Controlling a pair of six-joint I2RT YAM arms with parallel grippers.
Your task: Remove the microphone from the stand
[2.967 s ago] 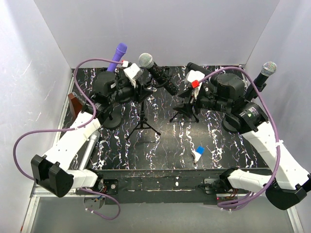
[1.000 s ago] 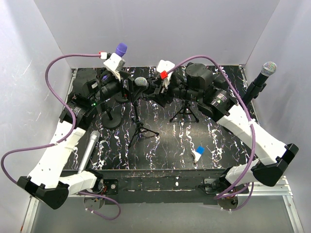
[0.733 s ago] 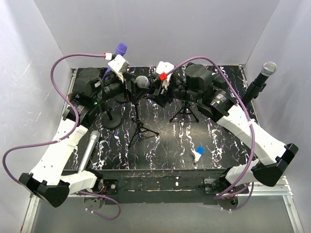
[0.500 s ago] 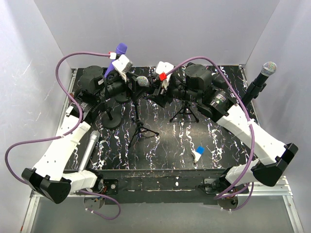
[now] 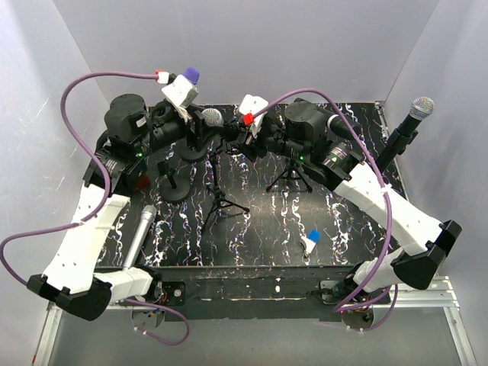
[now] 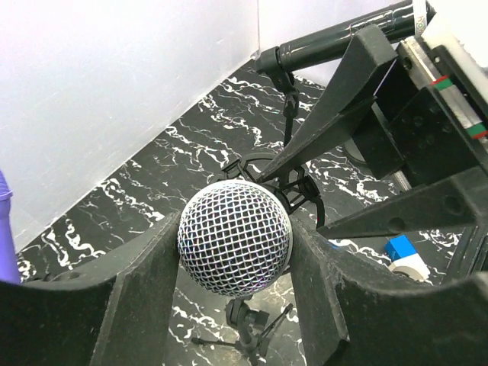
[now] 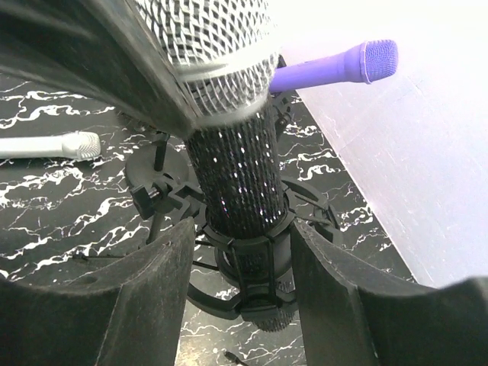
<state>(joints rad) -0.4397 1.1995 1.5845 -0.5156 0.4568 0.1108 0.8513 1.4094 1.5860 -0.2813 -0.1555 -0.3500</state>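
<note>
Top external: The microphone (image 5: 211,117) sat in the clip atop the tripod stand (image 5: 221,200). My left gripper (image 5: 200,126) was at its mesh head. My right gripper (image 5: 231,139) was just right of the stand's top. A purple microphone (image 5: 190,74) stood behind and left of the stand, and a silver microphone (image 5: 137,231) lay well to its left.
Left wrist: My left fingers (image 6: 145,297) pressed the mesh head from both sides, grasping it above the stand.
Right wrist: My right fingers (image 7: 152,297) flanked the black body where it entered the stand's clip (image 7: 255,267). I could not tell whether they were clenched or free.
</note>
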